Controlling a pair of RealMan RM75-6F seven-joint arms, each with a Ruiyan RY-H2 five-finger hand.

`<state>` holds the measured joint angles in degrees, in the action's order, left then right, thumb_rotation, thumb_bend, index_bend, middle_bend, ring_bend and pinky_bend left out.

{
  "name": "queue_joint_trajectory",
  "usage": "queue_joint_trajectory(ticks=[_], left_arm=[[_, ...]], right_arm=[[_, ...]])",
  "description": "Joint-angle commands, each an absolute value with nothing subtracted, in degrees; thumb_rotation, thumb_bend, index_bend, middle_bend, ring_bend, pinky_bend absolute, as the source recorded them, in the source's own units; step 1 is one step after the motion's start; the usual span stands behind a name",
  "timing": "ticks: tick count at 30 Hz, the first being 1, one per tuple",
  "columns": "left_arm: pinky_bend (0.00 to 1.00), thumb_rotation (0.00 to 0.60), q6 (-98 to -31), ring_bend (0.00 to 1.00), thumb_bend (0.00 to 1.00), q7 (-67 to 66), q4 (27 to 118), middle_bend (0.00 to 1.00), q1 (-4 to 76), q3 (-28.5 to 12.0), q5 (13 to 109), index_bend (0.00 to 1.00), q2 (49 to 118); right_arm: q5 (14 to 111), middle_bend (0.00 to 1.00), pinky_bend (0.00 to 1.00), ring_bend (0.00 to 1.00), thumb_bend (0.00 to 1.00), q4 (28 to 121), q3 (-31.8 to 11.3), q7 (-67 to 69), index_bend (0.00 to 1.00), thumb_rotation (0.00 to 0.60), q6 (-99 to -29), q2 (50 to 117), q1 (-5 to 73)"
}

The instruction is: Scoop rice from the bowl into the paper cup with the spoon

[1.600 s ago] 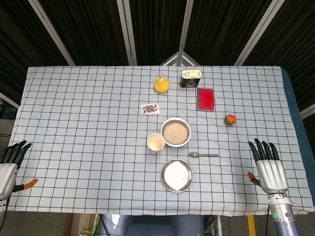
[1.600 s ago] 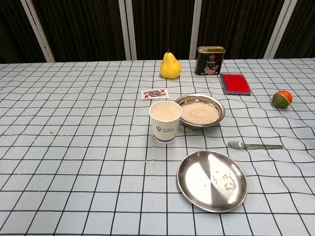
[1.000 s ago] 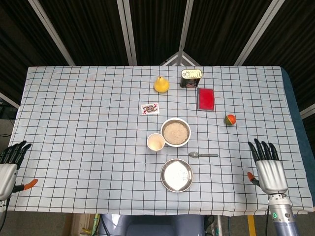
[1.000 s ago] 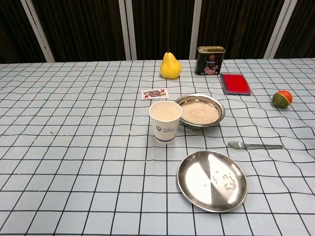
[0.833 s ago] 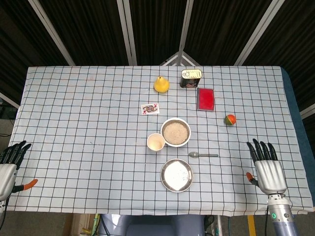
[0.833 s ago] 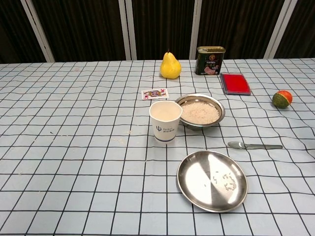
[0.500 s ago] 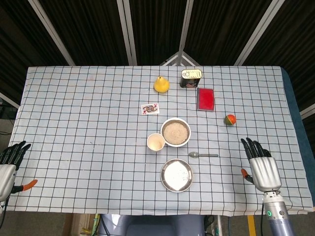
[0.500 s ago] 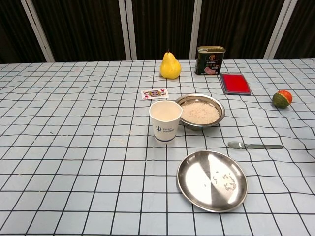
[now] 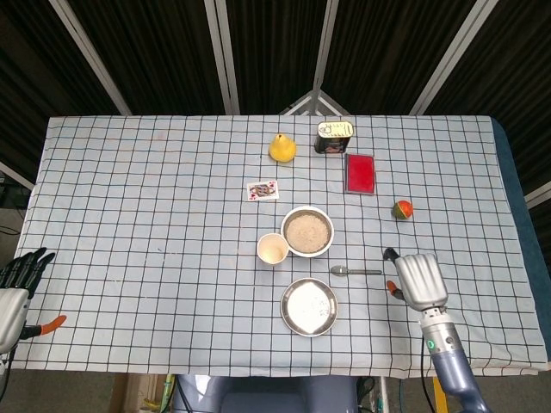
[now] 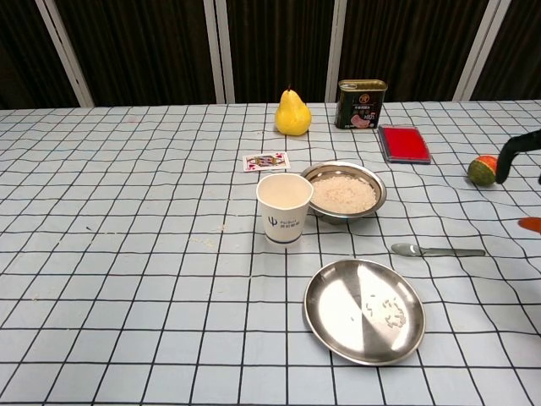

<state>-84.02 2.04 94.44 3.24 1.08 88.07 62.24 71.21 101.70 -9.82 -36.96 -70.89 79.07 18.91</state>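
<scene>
The steel bowl of rice (image 9: 307,231) (image 10: 343,192) sits mid-table, with the white paper cup (image 9: 272,249) (image 10: 284,207) touching its left side. On the cloth to the right of the bowl lies the metal spoon (image 9: 355,271) (image 10: 437,250), scoop end to the left. My right hand (image 9: 417,280) hovers just right of the spoon's handle, nearly level with its fingers curled down, holding nothing; the chest view catches only its fingertips (image 10: 510,155) at the right edge. My left hand (image 9: 17,291) rests open off the table's front left corner.
An empty steel plate (image 9: 309,306) (image 10: 363,310) with a few rice grains lies in front of the bowl. At the back stand a pear (image 9: 281,148), a can (image 9: 333,136), a red box (image 9: 359,173) and a playing card (image 9: 263,190). A small orange-green fruit (image 9: 402,209) lies right.
My right hand has moved left from the table's right edge toward the spoon's handle and curled its fingers, now entering the chest view. The left hand and all objects stayed still.
</scene>
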Motion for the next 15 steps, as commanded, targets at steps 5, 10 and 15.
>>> queue_joint_trajectory(ticks=[5,10,15], left_arm=[[0.00,0.600,-83.78,0.00,0.02,2.87,94.45,0.00,3.32,1.38,88.49,0.00,61.87],[0.00,0.600,-83.52,0.00,0.02,3.45,94.51,0.00,3.38,1.42,88.37,0.00,61.64],[0.00,0.600,-83.33,0.00,0.02,3.31,94.61,0.00,3.43,1.48,88.34,0.00,61.59]], right_arm=[[62.14,0.96,0.98,1.00,0.29,98.49,-12.33,-44.35,0.45,0.600,-67.58,86.46,23.90],[58.31,0.96,0.98,1.00,0.29,95.26,-12.31,-45.81,0.51,0.600,-67.35,89.50,25.14],[56.22,0.96,0.98,1.00,0.32,91.93,-12.26,-44.50,0.53,0.600,-66.80,91.10,25.61]])
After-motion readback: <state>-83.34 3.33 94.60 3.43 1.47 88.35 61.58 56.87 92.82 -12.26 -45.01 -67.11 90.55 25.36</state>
